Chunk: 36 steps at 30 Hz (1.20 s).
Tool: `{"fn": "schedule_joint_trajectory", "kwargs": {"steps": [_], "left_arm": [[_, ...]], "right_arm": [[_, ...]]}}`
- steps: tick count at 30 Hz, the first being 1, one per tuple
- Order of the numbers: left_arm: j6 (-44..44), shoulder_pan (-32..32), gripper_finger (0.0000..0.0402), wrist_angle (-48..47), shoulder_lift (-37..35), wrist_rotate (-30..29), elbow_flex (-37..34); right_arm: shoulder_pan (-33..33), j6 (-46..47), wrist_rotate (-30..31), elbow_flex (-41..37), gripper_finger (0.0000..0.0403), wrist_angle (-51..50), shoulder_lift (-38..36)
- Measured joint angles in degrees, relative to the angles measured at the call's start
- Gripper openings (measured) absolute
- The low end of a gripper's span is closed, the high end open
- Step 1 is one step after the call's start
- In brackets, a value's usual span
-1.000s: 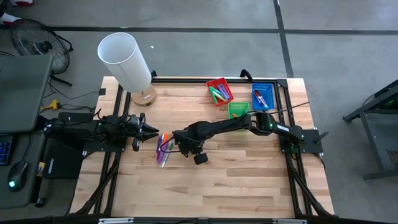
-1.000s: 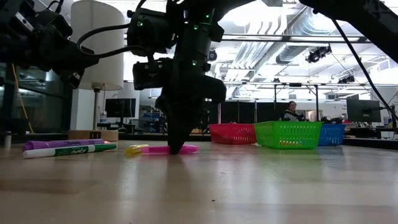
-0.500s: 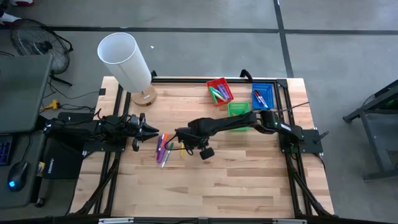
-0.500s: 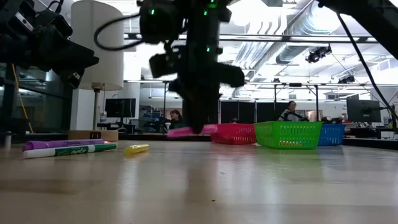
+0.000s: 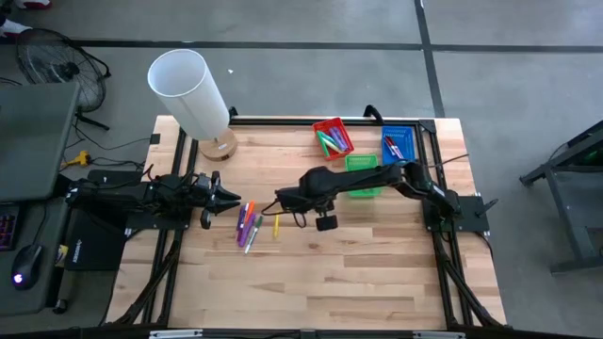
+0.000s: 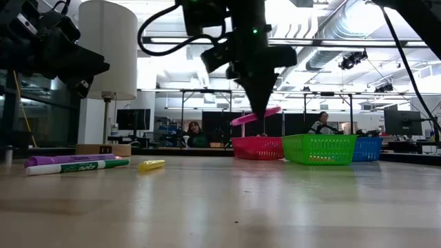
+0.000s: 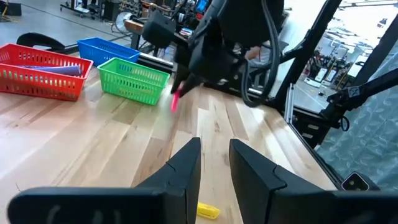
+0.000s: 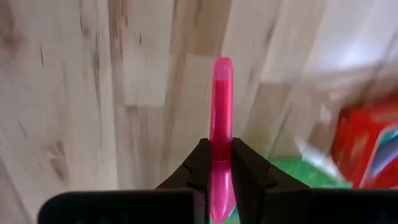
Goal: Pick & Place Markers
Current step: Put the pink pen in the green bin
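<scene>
Aloft, pink marker clamped in right hand

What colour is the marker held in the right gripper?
Pink. The marker shows best in the right wrist view, clamped in the right gripper.

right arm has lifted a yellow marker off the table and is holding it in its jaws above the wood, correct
Not quite: the marker is pink, not yellow. The right wrist view shows the right gripper shut on the pink marker, and the low view shows it held clear above the table. The yellow marker lies on the wood near the purple and green ones.
</scene>
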Motion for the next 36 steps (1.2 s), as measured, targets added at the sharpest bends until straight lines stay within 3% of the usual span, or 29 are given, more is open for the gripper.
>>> {"fn": "schedule_joint_trajectory", "kwargs": {"steps": [9,22,28,36], "left_arm": [[0.0,0.0,0.0083,0.0,0.0,0.0,0.0],[0.0,0.0,0.0083,0.0,0.0,0.0,0.0],[0.0,0.0,0.0083,0.0,0.0,0.0,0.0],[0.0,0.0,0.0083,0.0,0.0,0.0,0.0]], "right_arm": [[0.0,11.3,2.7,-1.8,0.0029,-4.1,-5.1],[-4.3,24.1,-3.4,-39.9,0.0029,20.1,-29.5],[-9.8,37.0,-0.7,-48.1,0.003,22.1,-35.5],[-15.2,42.4,0.0,-53.4,0.0031,29.7,-37.5]]}}
